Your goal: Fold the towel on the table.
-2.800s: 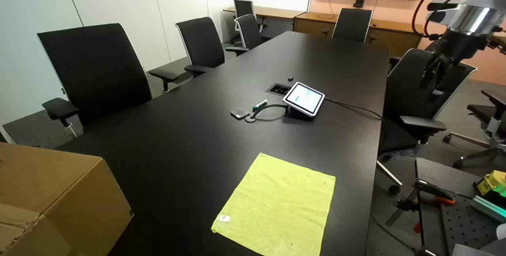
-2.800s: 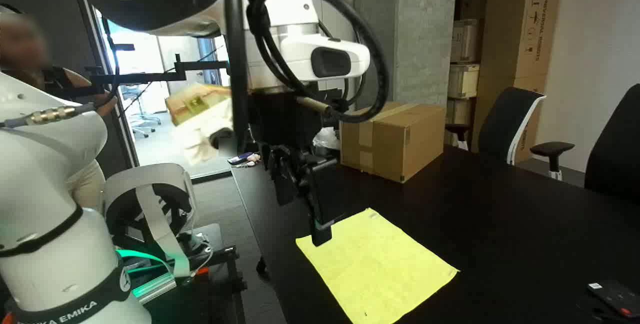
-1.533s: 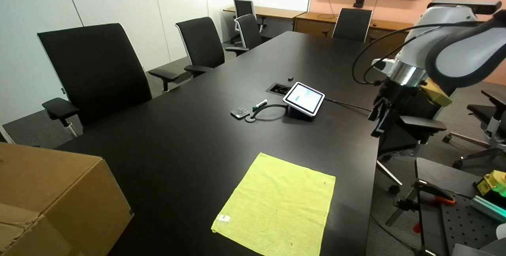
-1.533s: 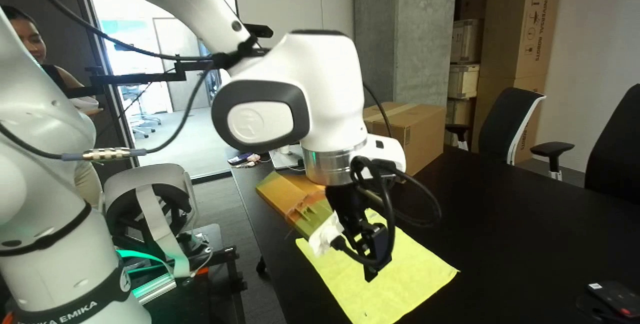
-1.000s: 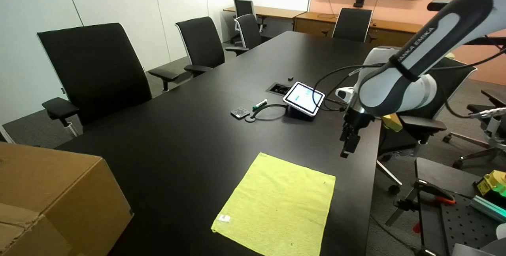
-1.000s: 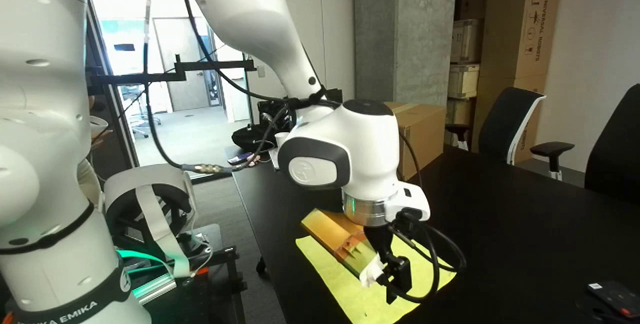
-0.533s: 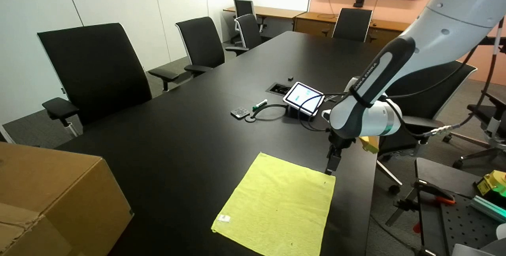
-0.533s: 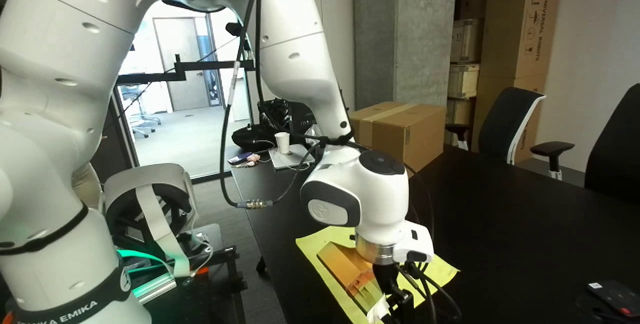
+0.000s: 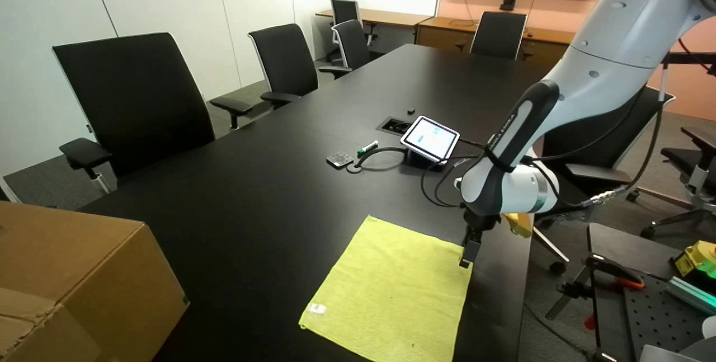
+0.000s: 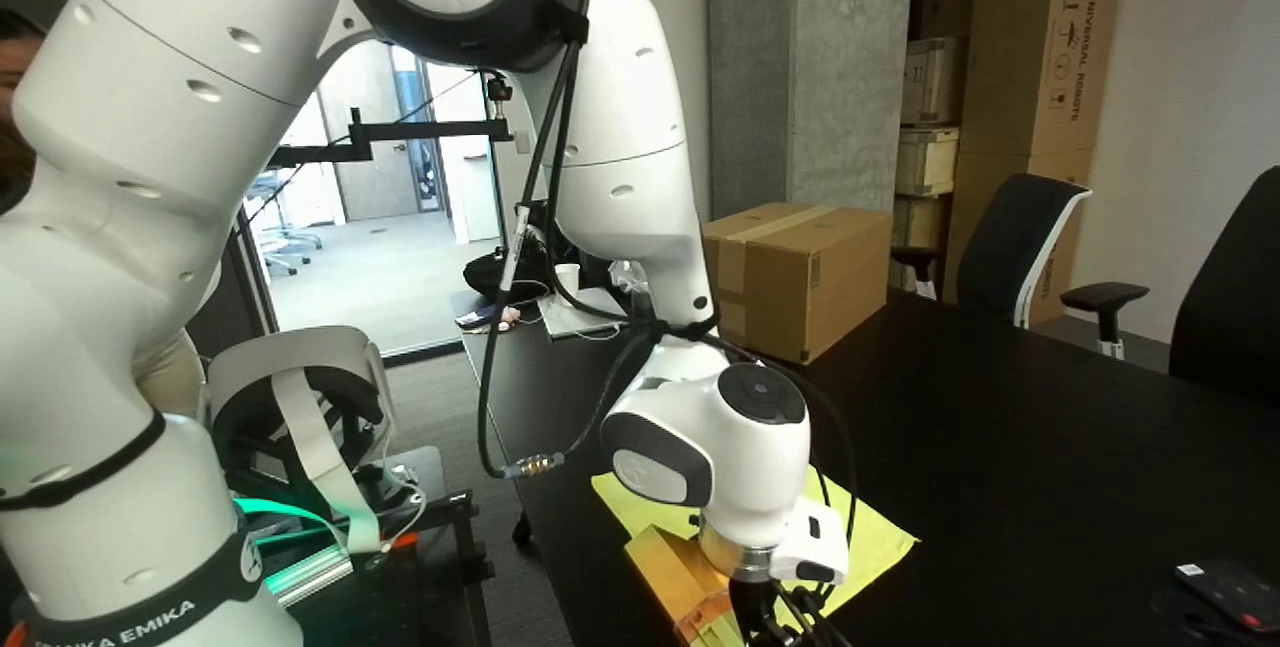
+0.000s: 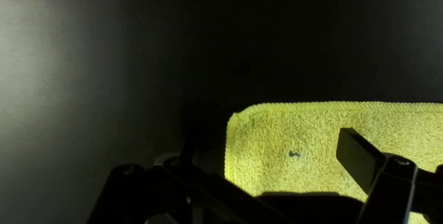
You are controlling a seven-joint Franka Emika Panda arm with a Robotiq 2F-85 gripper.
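Towel (image 9: 391, 295) lies on the long black desk (image 9: 251, 227), which stretches well past the tablet (image 9: 430, 139). The towel is flat, not folded, near the tablet but not touching it. The black pincer (image 11: 268, 144) is spread apart, holding nothing, at a towel corner (image 11: 244, 127) on the tablet's side. One finger (image 11: 358, 161) is over the towel; the other, very dark, seems to be past its edge. The job now is likely to pinch that corner. The pincer should go straight down till it just meets the desk, then squeeze slowly, since thin cloth may slip. A good spot to aim for is the little dark speck (image 11: 294, 154).
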